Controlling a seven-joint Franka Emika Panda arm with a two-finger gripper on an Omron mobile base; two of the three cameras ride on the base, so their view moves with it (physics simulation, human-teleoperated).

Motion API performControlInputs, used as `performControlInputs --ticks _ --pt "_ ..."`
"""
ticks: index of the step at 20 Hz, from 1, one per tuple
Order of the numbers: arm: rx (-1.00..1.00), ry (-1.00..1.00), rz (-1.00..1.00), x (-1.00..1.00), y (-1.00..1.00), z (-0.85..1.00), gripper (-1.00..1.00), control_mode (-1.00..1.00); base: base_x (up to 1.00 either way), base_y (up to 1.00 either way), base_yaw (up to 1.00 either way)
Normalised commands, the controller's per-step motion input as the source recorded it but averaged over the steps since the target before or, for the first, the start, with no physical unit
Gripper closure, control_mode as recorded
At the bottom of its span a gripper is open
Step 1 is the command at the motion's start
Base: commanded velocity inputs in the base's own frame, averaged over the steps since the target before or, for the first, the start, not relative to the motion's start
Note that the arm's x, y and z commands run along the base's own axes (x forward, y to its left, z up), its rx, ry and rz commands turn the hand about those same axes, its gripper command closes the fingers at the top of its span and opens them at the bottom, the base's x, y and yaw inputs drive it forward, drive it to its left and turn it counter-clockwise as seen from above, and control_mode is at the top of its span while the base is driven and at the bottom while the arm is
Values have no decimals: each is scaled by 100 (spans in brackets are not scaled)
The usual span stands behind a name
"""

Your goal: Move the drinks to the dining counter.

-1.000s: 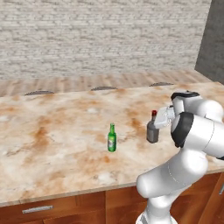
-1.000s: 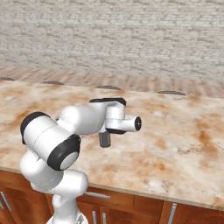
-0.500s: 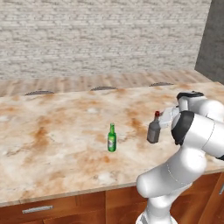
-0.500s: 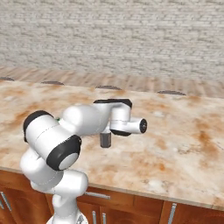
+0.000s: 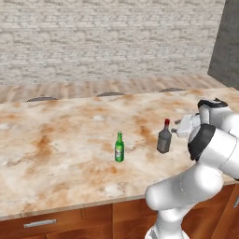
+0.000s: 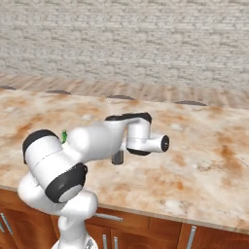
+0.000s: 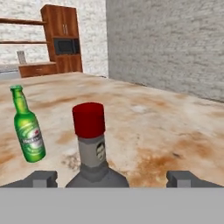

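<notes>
While the end effector [image 7: 111,178] is spread wide with nothing gripped, the dark-grey bottle [image 7: 93,151] with its red cap stands upright between the two finger tips [image 7: 43,178], just ahead of them. It sits on the marbled bench [image 5: 60,154]. A little farther off stands the green bottle [image 5: 119,147], also upright on the bench, apart from the grey one. Far behind is a grey brick wall [image 5: 107,37].

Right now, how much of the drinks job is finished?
Two drinks stand upright on the dining counter: the green bottle and the dark bottle. The tool is open, its tips either side of the dark bottle, holding nothing. I see no other drinks here.
</notes>
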Motion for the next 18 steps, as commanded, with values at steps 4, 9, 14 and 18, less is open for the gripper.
performControlInputs --ticks 4,9,14,18 --pt "0 0 0 -66 -1 30 -100 -100 0 0 0" --pt "-1 0 -16 -81 -4 36 -100 -100 0 0 0" --pt "-19 14 -28 -42 20 37 -100 -100 0 0 0" --pt "-30 45 -35 -3 36 62 -100 -100 0 0 0"
